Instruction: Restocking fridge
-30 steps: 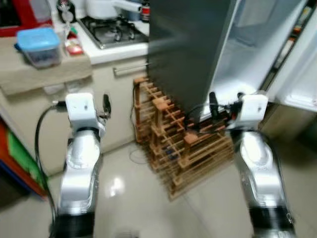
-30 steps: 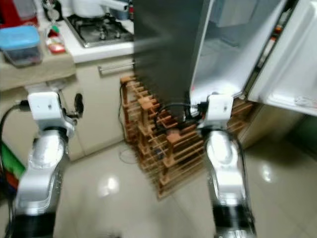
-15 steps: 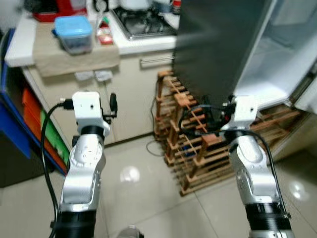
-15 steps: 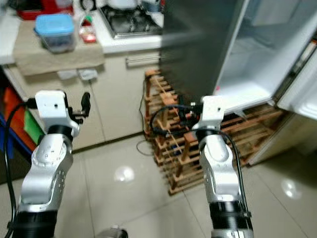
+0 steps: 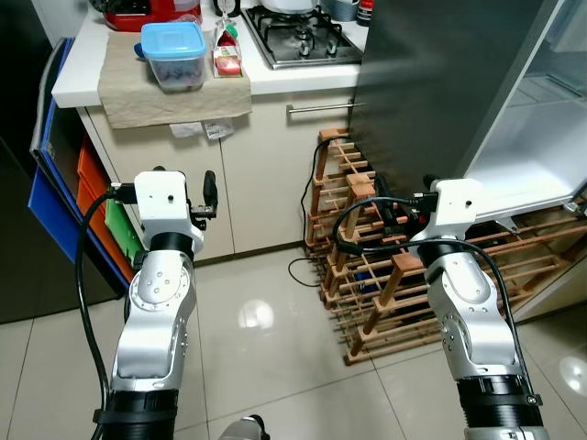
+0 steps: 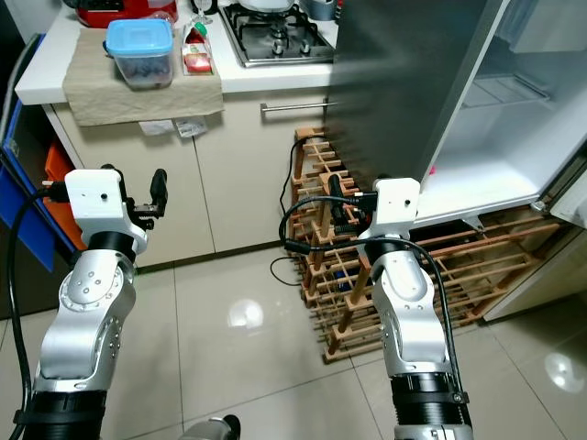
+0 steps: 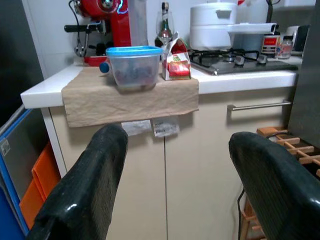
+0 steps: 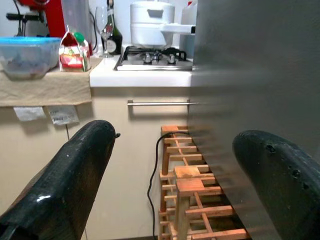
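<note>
Both grippers hang empty in mid-air, fingers spread wide: the left gripper point(image 7: 170, 190) faces the worktop point(image 5: 266, 81), the right gripper point(image 8: 170, 200) the wooden rack point(image 5: 367, 266). The fridge point(image 5: 431, 82) stands open at two o'clock; a blue-lidded container point(image 5: 174, 57) sits on the worktop at eleven.

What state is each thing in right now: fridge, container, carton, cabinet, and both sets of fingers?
Fridge door: swung open, white shelves showing.
Blue-lidded container: lid on, upright on the beige cloth.
Red carton: upright beside the container.
Cabinet door: closed.
Wooden rack: standing on the floor beside the fridge.
Left gripper: fingers open, holding nothing.
Right gripper: fingers open, holding nothing.
</note>
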